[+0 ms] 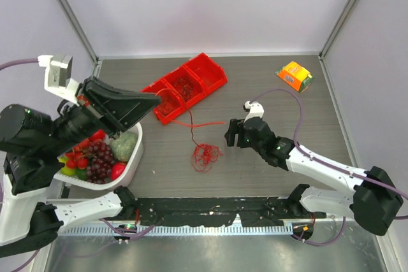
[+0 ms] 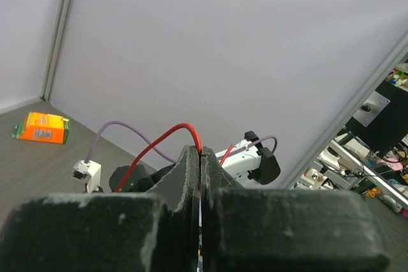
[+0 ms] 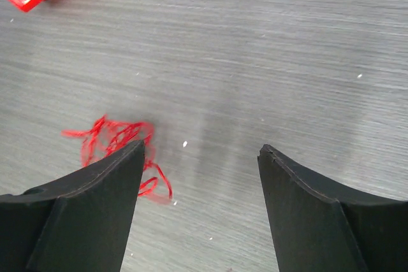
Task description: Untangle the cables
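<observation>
- The red cable clump point(image 1: 205, 155) is a flat scribble of very thin loops. Its separate wires are too fine to count.
- It lies on the table point(image 1: 274, 100) near the middle, with one loose strand point(image 1: 191, 123) trailing off at 12 o'clock.
- In the right wrist view one finger point(image 3: 95, 214) hides the lower edge of the same clump point(image 3: 115, 137).
- The right gripper point(image 1: 231, 133) sits at 2 o'clock from the clump, close by and not touching it. Its jaws are spread wide with nothing between them.
- The left gripper point(image 1: 157, 99) hangs at 10 o'clock from the clump. From above, the way the strand reaches it is hard to trace.
- Its wrist view shows the left gripper point(image 2: 200, 157) clenched on one red cable point(image 2: 185, 125) that arches up out of the jaws.
- The red bin point(image 1: 213, 68) lies at 11 o'clock and has three compartments. Red wires point(image 1: 186, 86) show in at least two, too tangled to count, and the left gripper covers part of the nearest one.
- One white fruit bowl point(image 1: 136, 157) stands at 9 o'clock, half under the left arm.
- One orange packet point(image 1: 294, 76) lies at 2 o'clock, well apart.
</observation>
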### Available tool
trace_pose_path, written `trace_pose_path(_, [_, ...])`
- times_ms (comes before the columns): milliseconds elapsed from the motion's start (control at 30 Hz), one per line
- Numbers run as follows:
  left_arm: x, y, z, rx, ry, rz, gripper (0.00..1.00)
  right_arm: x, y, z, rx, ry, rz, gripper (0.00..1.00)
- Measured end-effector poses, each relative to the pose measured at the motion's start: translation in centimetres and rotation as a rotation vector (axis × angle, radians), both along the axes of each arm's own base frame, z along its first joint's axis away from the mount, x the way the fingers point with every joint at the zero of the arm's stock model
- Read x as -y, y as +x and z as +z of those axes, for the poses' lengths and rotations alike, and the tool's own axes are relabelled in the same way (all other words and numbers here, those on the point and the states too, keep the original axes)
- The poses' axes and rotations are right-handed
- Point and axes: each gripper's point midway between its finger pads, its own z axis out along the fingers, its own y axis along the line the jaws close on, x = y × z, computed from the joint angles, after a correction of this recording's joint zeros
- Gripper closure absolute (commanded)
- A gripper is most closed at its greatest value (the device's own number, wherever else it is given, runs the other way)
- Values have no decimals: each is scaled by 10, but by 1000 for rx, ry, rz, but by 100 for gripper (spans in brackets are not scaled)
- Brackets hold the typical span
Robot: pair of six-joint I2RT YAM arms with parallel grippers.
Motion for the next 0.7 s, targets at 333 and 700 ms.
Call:
trace_pose_path(333, [19, 12, 58, 44, -65, -11, 100, 3, -4, -29, -129, -21, 55, 22])
trace_pose_path(700, [29, 11, 80, 67, -96, -53, 100, -118, -135, 121, 198, 323, 770, 22])
